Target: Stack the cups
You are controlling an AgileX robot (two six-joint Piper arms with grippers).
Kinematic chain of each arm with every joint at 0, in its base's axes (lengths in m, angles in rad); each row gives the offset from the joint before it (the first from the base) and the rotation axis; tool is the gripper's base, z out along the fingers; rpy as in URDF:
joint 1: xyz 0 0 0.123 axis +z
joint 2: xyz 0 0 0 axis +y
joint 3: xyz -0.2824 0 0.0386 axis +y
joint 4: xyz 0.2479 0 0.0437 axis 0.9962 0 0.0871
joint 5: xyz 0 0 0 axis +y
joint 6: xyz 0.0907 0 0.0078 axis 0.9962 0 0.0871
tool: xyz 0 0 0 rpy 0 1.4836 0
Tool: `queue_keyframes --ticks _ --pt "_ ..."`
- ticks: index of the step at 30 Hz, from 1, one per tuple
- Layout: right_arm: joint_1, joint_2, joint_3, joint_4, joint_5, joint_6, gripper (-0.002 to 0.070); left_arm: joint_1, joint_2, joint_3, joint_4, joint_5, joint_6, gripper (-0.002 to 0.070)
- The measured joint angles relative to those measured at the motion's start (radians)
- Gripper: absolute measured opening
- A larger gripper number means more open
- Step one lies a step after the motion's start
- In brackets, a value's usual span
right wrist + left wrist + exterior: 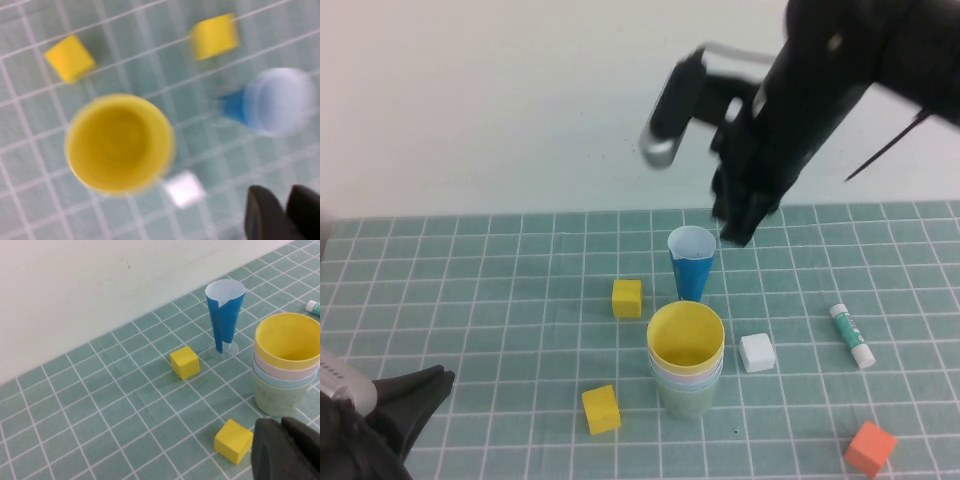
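Right gripper (745, 225) hangs in the air above and to the right of the dark-blue cone cup (692, 262), holding nothing; in its own wrist view two dark fingertips (265, 212) sit close with a thin gap, so whether it is slightly apart or together I cannot tell; left gripper (415, 395) is parked high over the near left desk corner, well away from the stack, jaws together, empty.

Cups are nested in one stack near the desk (470, 300) centre, just in front of the cone cup: yellow cup (686, 335) on top, pale pink cup (280, 369) and light blue cup (280, 381) showing only as rims, sage green cup (688, 398) at the bottom; stacking looks done.

Risks, judged: the right arm is up to the right of the cone cup, which is tall on a small foot; a low sweep would probably tip it, maybe into the stack; the stack could topple if clipped at the rim; white cube (758, 352) sits just beside the stack and could be knocked.

Hard to see: pink and blue cup bodies hidden inside the nest; how deep each seats is unclear; right wrist view is smeared; left gripper is cut off by the frame edge; two yellow cubes (627, 298), an orange cube (870, 448) and a glue stick (852, 335) lie apart from the stack.
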Motion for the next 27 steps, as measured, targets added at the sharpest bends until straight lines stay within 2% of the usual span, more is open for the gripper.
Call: queue_keyframes --ticks 2,4,11,16,21,27 --pt "0.0 -0.068 -0.024 -0.061 0.031 0.0 0.0049 0.0 0.0 0.0 0.0 0.0 0.0 -0.0001" --pt "0.0 -0.132 -0.03 -0.128 0.055 0.019 0.0024 0.0 0.0 0.0 0.0 0.0 0.0 -0.0001" --pt "0.0 -0.401 0.082 -0.289 0.044 0.101 0.0004 0.0 0.0 0.0 0.0 -0.01 0.002 -0.0001" --pt "0.0 -0.647 0.365 -0.319 -0.125 0.23 0.0001 0.0 0.0 0.0 0.0 -0.016 0.006 -0.0001" --pt "0.0 -0.937 0.775 -0.336 -0.32 0.368 0.0001 0.0 0.0 0.0 0.0 -0.023 0.006 -0.0001" --pt "0.0 -1.228 1.17 -0.34 -0.462 0.47 0.0 0.0 0.0 0.0 0.0 -0.036 0.006 -0.0001"
